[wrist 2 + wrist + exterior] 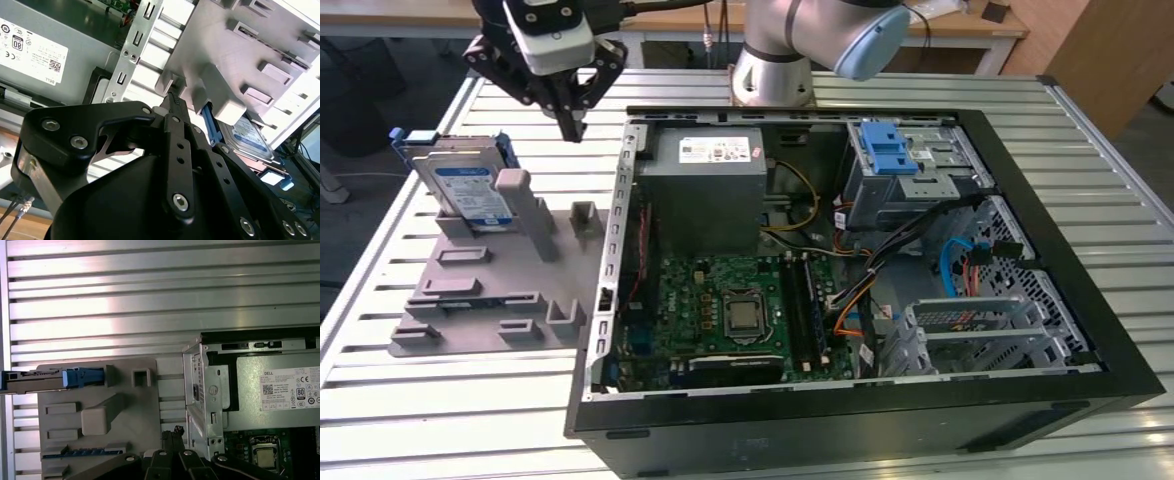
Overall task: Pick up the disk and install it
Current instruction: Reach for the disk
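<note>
The disk (pixel 464 190) is a silver hard drive with a white-and-blue label and a blue frame. It stands on edge against an upright post of the grey plastic holder (pixel 480 300) on the exterior view's left. The first wrist view shows the disk (pixel 40 380) edge-on, and the second wrist view shows its label face (pixel 248 136). My gripper (pixel 571 126) hangs above the table between the holder and the computer case, to the right of the disk and apart from it. Its black fingers (pixel 173 102) are shut together with nothing between them, as the fingertips (pixel 172 432) also show.
An open black computer case (pixel 1067 395) lies on the slatted metal table (pixel 454 420). Inside it are a grey power supply box (pixel 707 190), a motherboard (pixel 727 310), cables and a drive cage with a blue latch (pixel 897 152). The arm's base (pixel 774 70) stands behind the case.
</note>
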